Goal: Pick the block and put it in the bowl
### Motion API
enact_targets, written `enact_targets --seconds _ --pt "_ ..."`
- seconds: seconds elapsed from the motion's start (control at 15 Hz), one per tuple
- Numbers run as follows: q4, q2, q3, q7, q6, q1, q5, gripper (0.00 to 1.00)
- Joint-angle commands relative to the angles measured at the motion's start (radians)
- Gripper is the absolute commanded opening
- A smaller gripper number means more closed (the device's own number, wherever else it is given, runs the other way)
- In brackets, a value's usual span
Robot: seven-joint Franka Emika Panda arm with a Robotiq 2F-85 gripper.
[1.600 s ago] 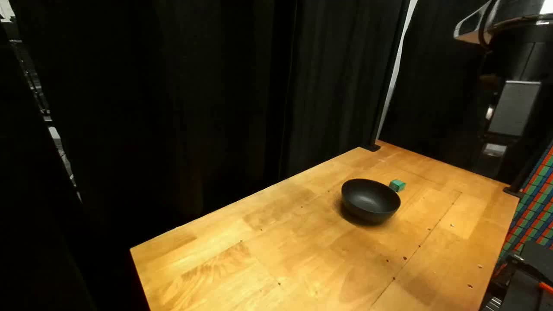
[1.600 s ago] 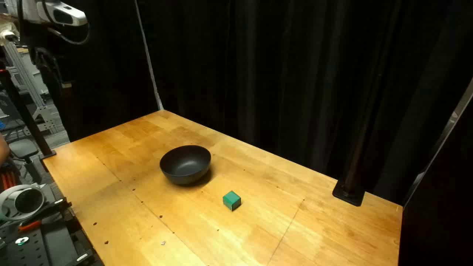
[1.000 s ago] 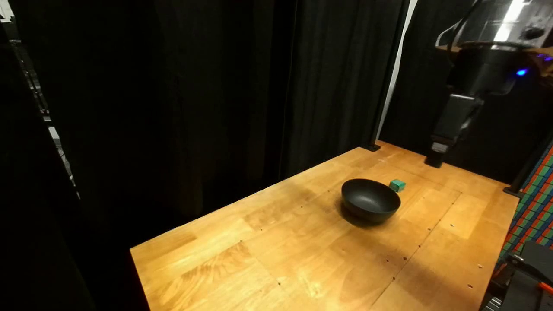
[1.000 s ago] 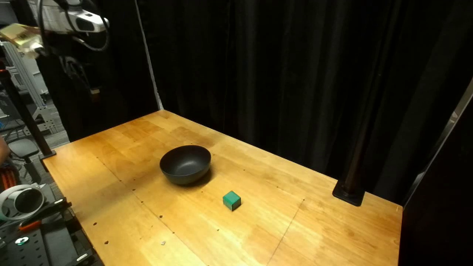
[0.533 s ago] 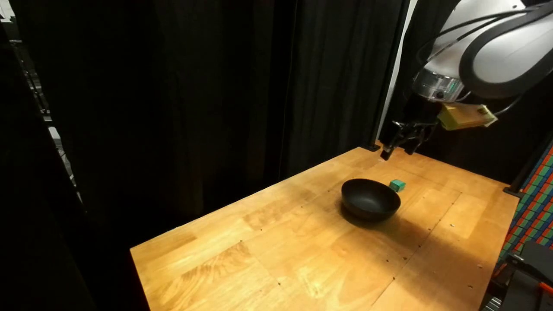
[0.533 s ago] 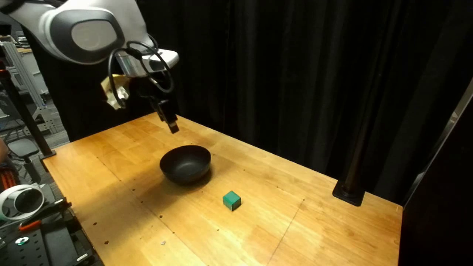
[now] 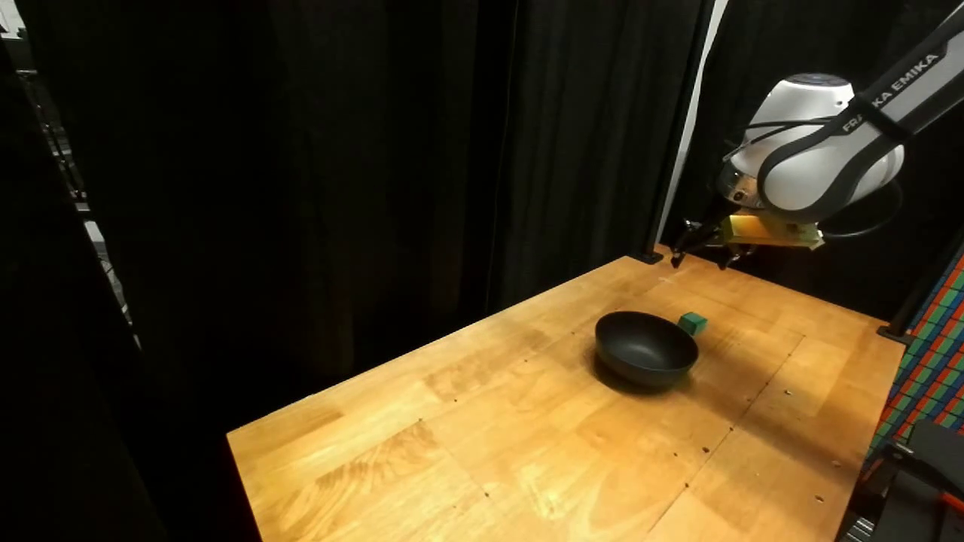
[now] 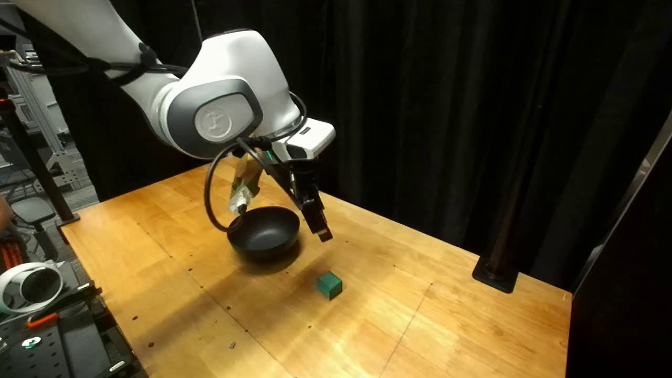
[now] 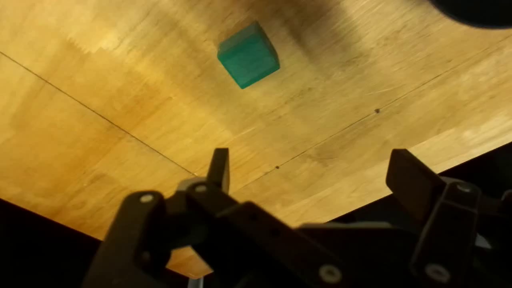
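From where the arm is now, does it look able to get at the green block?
Probably yes. The jaws stand open, and the wrist view shows nothing between them and the block. The bowl stands beside it, not touching. The jaws must likely move over and lower first.

Yellow-brown wooden table (image 8: 446, 325): planked, pitted with small dark holes (image 8: 228, 307). Black cloth curtains (image 8: 409, 131) hang beyond it in both exterior views. Black upright post (image 8: 506, 226) on a square foot (image 8: 495, 278) at the table's edge; slim black pole (image 8: 35, 163) at a corner. Beside the table: black perforated plate (image 8: 44, 352), thin orange strip (image 8: 43, 321), pale hollow cylinder (image 8: 31, 286) (contacts unclear). Dark grey seat (image 8: 33, 211) farther off. Red, green and blue patterned panel (image 7: 930, 376) past the table.
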Motion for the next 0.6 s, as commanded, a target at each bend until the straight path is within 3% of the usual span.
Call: enact_targets --seconds 0.0,0.53 --pt "0.073 0.12 -0.122 0.155 0.055 0.098 0.049 1.0" --pt "0.12 0.285 -0.154 0.215 0.033 0.149 0.231 1.0"
